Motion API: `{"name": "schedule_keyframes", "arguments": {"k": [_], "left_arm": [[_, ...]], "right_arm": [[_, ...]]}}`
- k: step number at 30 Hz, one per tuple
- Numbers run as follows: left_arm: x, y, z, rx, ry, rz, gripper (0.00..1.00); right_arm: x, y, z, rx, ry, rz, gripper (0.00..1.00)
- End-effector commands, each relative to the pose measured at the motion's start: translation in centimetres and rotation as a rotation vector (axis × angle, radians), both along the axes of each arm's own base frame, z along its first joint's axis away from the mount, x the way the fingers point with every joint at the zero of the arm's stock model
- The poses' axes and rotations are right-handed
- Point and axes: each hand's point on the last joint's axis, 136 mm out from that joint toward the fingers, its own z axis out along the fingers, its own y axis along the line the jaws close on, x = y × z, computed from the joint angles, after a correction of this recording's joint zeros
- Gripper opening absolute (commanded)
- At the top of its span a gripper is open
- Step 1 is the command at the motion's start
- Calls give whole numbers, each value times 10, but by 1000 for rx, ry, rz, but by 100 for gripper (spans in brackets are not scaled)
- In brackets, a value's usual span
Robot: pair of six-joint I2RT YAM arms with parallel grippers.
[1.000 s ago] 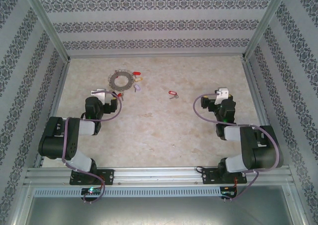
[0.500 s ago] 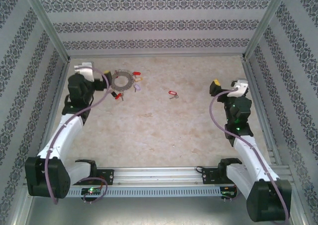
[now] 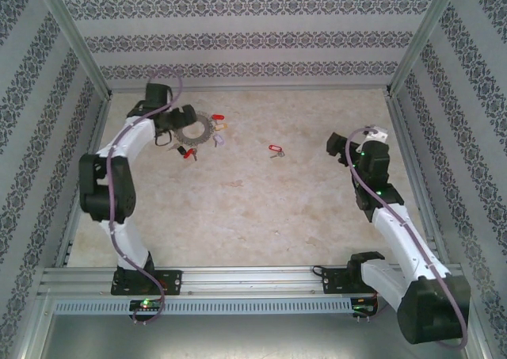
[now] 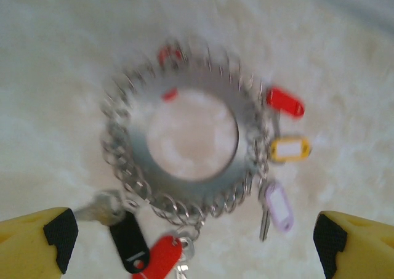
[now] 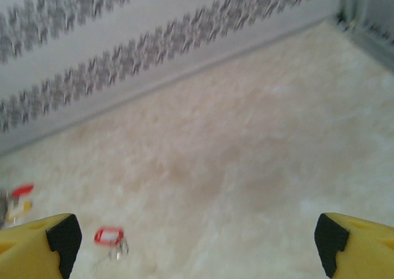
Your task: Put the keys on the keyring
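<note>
Left wrist view: left fingers (image 4: 46,242) stand wide and empty, with the keyring (image 4: 191,190) flat on the tabletop (image 4: 345,76) at frame centre. Right fingers (image 5: 58,236) are wide too; the keys (image 5: 111,239) lie at lower left in their view

The left arm (image 3: 103,189) and right arm (image 3: 400,232) have white links and chunky black joints, a mauve cable (image 3: 348,165) trailing along each. The fingers (image 4: 37,245) are yellow with black pads (image 4: 60,236).

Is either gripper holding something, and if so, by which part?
Nothing is held. The left gripper hovers open above the keyring; the right gripper is open, away from the keys.
</note>
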Motion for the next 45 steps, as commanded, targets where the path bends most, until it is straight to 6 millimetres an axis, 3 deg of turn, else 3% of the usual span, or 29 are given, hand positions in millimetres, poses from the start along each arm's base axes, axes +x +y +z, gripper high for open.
{"name": "schedule_keyframes", "arguments": {"k": [1,5,9,16,22,34,38,42,45], "left_arm": [[20,-23,-7,-21,8,-129,99],[35,-36,-39,-42,77,-211,99],[33,-50,-62,-83,105,-257,99],[1,-96,-79,-120,108,-369,99],[-42,-136,-89,-135,137,-440,99],[-146,-217,-65,-140,158,-632,99],[-175,-226,-51,-109,162,-679,99],[-182,-219,-8,-102,89,-669,99],[-185,-207,37,-62,-4,-668,99]], "right_arm": [[-4,22,-7,-25,49,76,98],[-8,28,-15,-61,71,86,98],[-9,30,-24,-59,90,93,98],[-3,36,-30,-59,129,122,98],[9,46,-45,-32,209,151,98],[34,65,-73,-32,378,225,98],[49,74,-80,-70,438,276,98],[66,87,-90,-61,503,327,90],[74,113,-97,-20,539,418,77]]}}
